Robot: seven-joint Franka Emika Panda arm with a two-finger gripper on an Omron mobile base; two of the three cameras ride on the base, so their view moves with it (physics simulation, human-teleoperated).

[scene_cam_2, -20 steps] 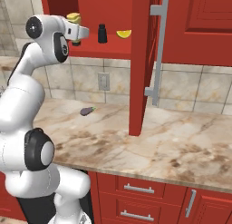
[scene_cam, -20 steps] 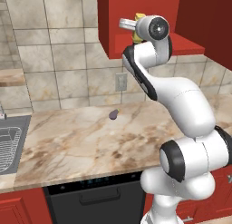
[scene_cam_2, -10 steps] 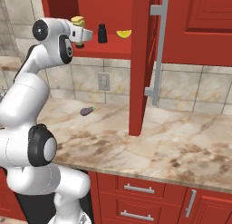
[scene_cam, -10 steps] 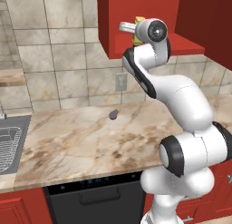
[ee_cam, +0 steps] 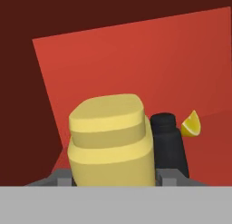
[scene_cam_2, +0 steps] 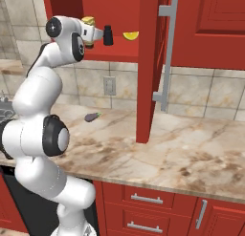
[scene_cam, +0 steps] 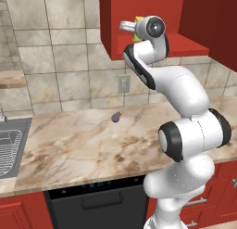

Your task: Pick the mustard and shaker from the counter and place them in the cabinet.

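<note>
The shaker (scene_cam_2: 108,35) stands in the cabinet (scene_cam_2: 115,51), upper middle. The pincer (ee_cam: 113,175) pinches the mustard (ee_cam: 111,141) beside it, not let go yet.

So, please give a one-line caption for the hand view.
Pincer holds the mustard inside the red cabinet, beside the shaker and a lemon piece.

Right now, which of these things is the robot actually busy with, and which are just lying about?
Part of the job:
- mustard, held in the tool at the shelf
- shaker, already standing on the shelf
- cabinet, its open red shelf
- counter

Just lying about:
- lemon piece on the shelf
- small purple eggplant on the counter
- sink
</note>
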